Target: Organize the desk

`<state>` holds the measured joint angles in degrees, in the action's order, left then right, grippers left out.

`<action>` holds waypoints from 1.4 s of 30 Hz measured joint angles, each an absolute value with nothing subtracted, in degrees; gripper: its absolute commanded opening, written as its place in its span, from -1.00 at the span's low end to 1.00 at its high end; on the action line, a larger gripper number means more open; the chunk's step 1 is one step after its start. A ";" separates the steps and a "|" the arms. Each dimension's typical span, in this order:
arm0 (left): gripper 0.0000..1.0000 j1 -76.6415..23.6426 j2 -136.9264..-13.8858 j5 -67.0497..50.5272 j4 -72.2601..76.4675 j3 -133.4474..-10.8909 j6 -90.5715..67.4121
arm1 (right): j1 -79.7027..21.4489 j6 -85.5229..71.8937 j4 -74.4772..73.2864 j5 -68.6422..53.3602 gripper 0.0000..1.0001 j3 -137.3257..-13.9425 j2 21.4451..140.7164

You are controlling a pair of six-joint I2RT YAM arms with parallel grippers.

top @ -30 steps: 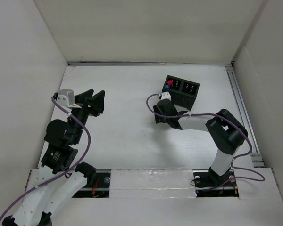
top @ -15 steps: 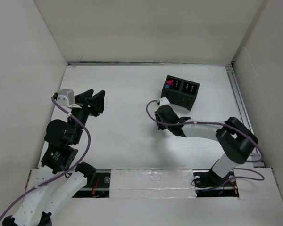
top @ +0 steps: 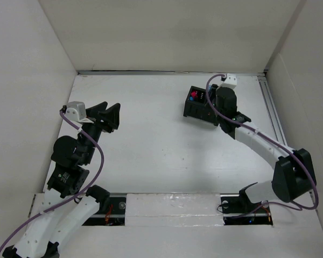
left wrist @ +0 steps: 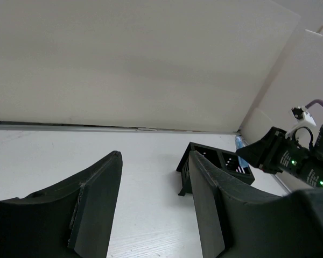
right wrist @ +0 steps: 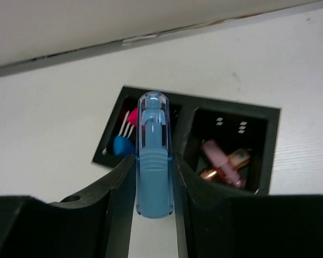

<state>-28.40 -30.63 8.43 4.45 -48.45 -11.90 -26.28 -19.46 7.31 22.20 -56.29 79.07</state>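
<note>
the right arm (top: 258, 142) has swung from mid-counter up to the black organizer (top: 202, 105) at the upper right of the top view, its jaws clamped on a blue pen (right wrist: 153, 145) that hangs just over the compartments. the left arm (top: 75, 150) has stayed at the left edge, jaws apart and empty. no other loose item shows on the white counter (top: 151, 150) filling the centre, so dropping this pen in probably ends the tidying.

The organizer box (top: 200, 103) sits on the far right part of the desk (top: 151, 156), the pen (right wrist: 153, 161) in the right gripper (right wrist: 153, 167) above it, and the left gripper (top: 106, 114) well apart at the left.
</note>
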 measured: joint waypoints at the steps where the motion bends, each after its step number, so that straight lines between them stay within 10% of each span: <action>1: -0.02 -28.40 -30.63 8.40 4.45 -48.45 -11.90 | -24.80 -19.40 7.53 22.65 -0.70 -57.23 80.07; 13: -0.02 -28.40 -30.63 8.32 4.45 -48.45 -11.88 | -14.28 -18.59 7.57 22.33 -0.38 -61.04 88.31; 25: -0.02 -28.40 -30.65 8.21 4.45 -48.45 -11.88 | -17.67 -18.87 7.49 21.67 0.41 -60.95 89.17; 30: -0.01 -28.40 -30.63 8.19 4.47 -48.45 -11.88 | -19.09 -18.74 7.79 21.32 0.05 -57.91 82.50; 35: 0.06 -28.40 -30.63 7.77 4.47 -48.45 -11.88 | -27.73 -19.09 13.85 17.56 -1.00 -53.15 71.75; 42: 0.19 -28.40 -30.61 7.29 4.47 -48.45 -11.86 | -45.54 -17.56 19.05 8.64 -1.00 -48.80 69.93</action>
